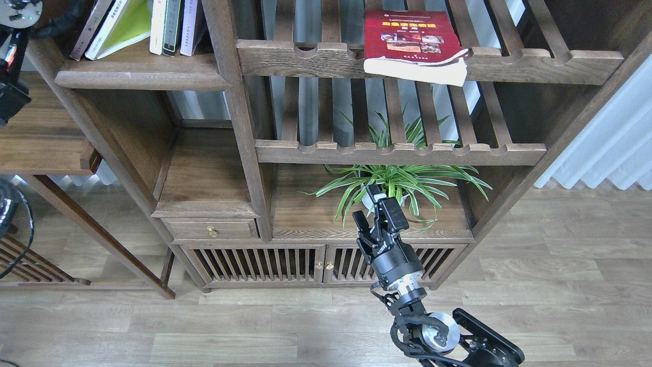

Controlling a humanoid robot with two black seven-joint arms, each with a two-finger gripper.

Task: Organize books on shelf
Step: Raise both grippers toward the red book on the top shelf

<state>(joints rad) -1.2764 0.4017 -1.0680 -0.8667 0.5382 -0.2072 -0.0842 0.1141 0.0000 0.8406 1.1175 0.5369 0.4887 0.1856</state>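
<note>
The red book lies flat on the top slatted rack and overhangs its front rail, with its lower cover curling. The yellow-green book leans on the solid dark-brown shelf at the top left. The dark maroon book leans against its left side. My right gripper is open and empty, low in front of the cabinet by the plant. Only joints and cable of my left arm show at the top left edge; its gripper is out of view.
Three thin upright books stand right of the yellow-green one. A potted spider plant stands on the cabinet top under the lower slatted rack. A side table is at the left, and a white curtain at the right.
</note>
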